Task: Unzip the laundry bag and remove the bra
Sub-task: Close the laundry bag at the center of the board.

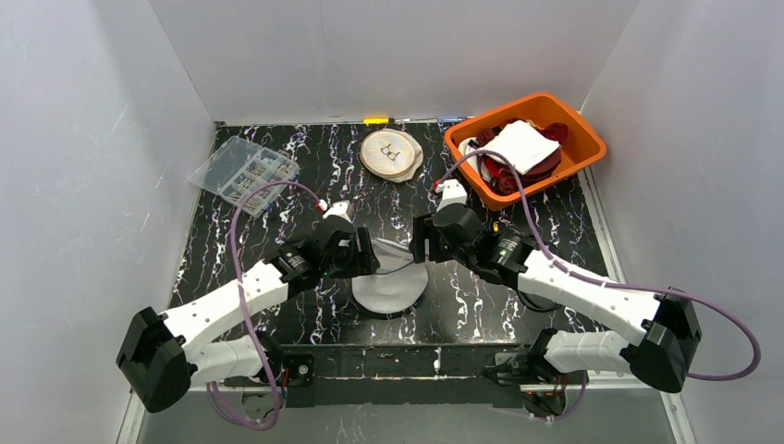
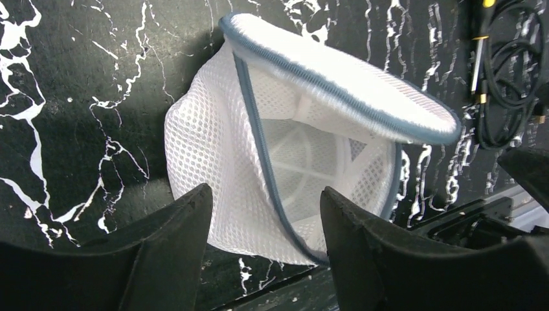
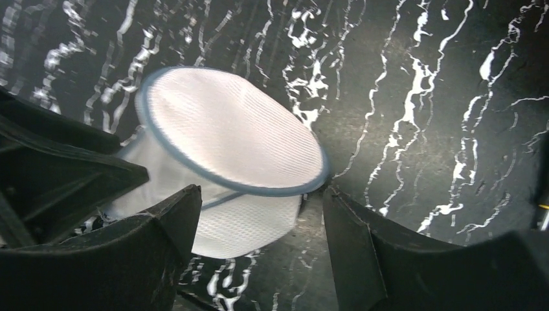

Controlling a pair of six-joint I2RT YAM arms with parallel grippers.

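The laundry bag [image 1: 388, 289] is a round white mesh pouch with blue-grey trim, lying on the black marbled table near the front edge, between my two grippers. In the left wrist view the laundry bag [image 2: 213, 149] has its lid flap lifted, and only a white frame shows inside. My left gripper [image 1: 365, 259] [image 2: 265, 190] hangs open just above its left side, holding nothing. My right gripper [image 1: 421, 242] [image 3: 262, 190] is open over the bag's [image 3: 233, 123] right edge, also holding nothing. The bra is out of view.
An orange bin [image 1: 588, 141] with maroon and white garments stands at the back right. A round beige item [image 1: 391, 153] lies at the back middle, and a clear compartment box [image 1: 244, 172] at the back left. White walls enclose the table.
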